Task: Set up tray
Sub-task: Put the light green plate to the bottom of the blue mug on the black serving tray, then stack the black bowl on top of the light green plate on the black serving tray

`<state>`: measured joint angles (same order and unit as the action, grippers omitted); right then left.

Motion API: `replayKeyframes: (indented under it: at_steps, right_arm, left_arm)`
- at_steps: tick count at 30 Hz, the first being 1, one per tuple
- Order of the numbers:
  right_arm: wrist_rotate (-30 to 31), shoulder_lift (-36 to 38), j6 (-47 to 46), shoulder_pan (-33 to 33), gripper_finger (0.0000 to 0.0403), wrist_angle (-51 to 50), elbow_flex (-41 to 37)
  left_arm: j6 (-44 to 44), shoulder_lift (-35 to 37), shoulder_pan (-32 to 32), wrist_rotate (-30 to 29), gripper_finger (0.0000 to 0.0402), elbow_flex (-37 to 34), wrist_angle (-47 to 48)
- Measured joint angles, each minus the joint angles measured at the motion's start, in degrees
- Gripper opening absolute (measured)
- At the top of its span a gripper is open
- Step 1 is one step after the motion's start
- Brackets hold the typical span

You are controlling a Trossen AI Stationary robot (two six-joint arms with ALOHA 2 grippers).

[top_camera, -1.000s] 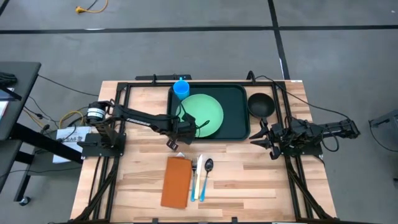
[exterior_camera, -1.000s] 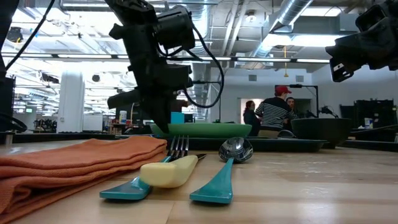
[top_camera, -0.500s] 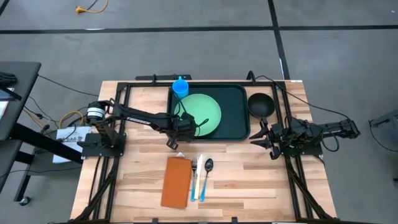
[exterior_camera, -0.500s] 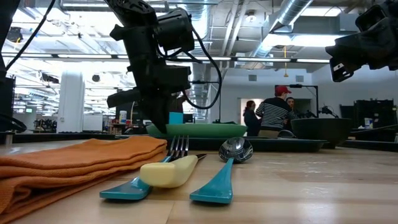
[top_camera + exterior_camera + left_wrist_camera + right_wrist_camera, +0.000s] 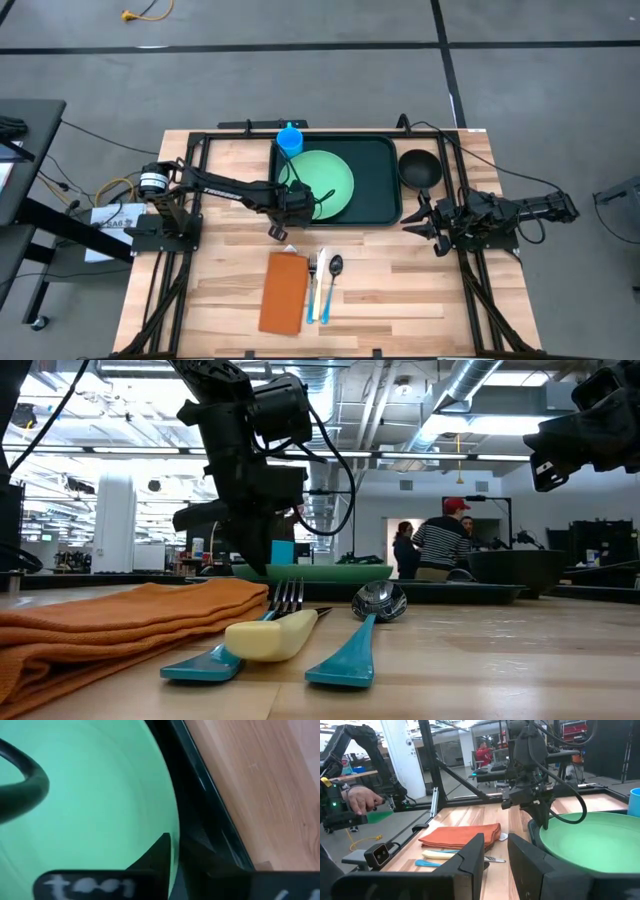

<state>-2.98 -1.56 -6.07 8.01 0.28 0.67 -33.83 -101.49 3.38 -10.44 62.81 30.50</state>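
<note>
The round light-green plate (image 5: 322, 184) has settled flat into the large dark green plastic tray (image 5: 384, 184) at the table's twelve o'clock. The left gripper (image 5: 294, 203), at the plate's seven o'clock edge, is easing its pinch. The right gripper (image 5: 424, 219) waits at three o'clock, jaws slightly parted, empty.

Left claw (image 5: 257, 563) at green plate (image 5: 320, 571) rim.

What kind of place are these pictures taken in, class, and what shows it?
Probably a robotics lab or workshop: exposed ceiling ducts, a bare concrete floor, and further metal rigs with people working behind the wooden table.
</note>
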Motion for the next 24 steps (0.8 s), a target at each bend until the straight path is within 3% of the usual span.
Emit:
replayKeyframes:
  at_steps: [9, 18, 21, 24]
  right_arm:
    - [0.0, 0.0, 0.0, 0.0, 0.0082, 0.0, 0.0]
    - [0.0, 0.0, 0.02, 0.0, 0.0082, 0.08, 0.0]
    - [0.0, 0.02, 0.02, 0.0, 0.0082, 0.17, 0.0]
    - [-0.07, 0.02, 0.01, 0.0, 0.0082, 1.08, -0.09]
  left_arm:
    - [1.04, 0.02, -0.2, -0.54, 0.0086, 0.0, -0.47]
    - [3.77, 0.02, -2.37, -0.2, 0.0098, 4.44, -0.42]
    - [4.72, 0.02, -2.69, 2.89, 0.0098, 7.45, 0.1]
    - [6.64, 0.33, -2.65, 10.33, 0.0098, 10.51, 0.57]
